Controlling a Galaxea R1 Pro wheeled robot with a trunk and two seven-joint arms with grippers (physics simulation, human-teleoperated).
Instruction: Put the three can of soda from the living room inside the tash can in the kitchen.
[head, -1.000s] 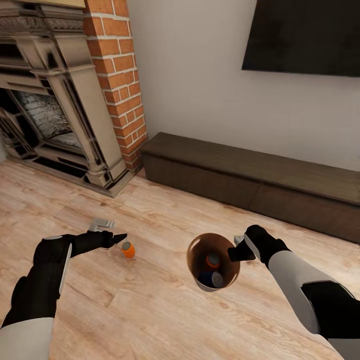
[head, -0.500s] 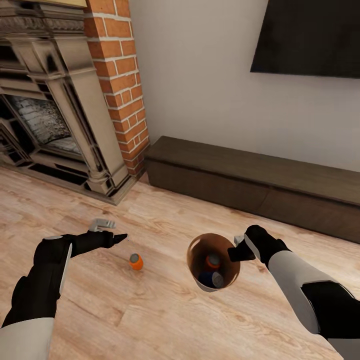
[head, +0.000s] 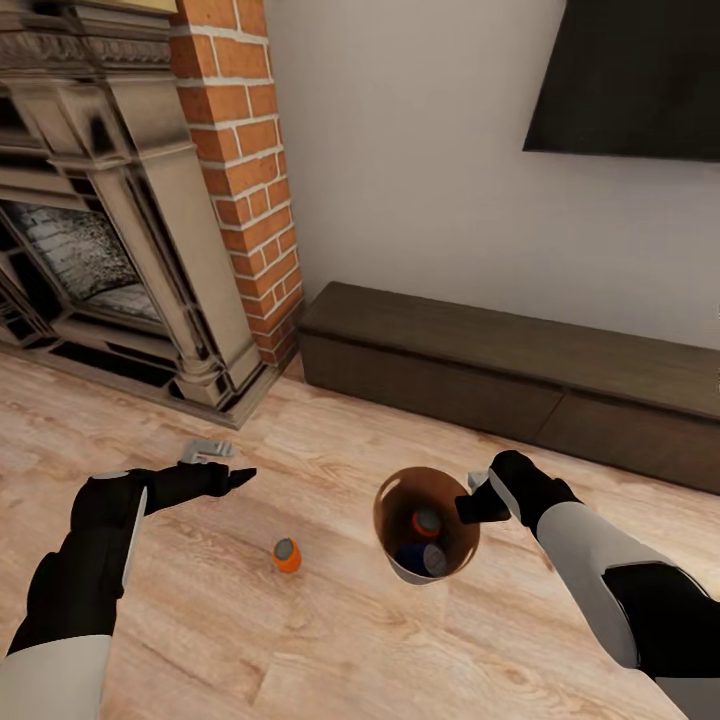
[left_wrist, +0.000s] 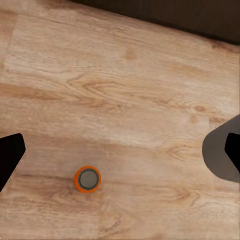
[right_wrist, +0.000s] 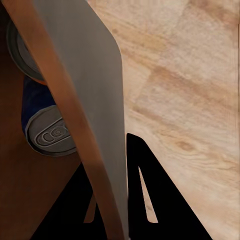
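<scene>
Right claw (head: 478, 503) clamped on rim of bin (head: 392, 500), held above floor (head: 330, 640) with two cans (head: 425, 540) inside, probably for carrying. Left claw (head: 225, 468) spread wide and empty, hovering over wood. Orange can (head: 287, 554) upright on floor, near left of bin, likely next to grab.

Orange can (head: 286, 555) shifted on floor (head: 330, 640): earlier just beside left gripper (head: 236, 478) tip, now farther off, nearer robot. Camera moved forward; fireplace (head: 110, 230) shows less.
</scene>
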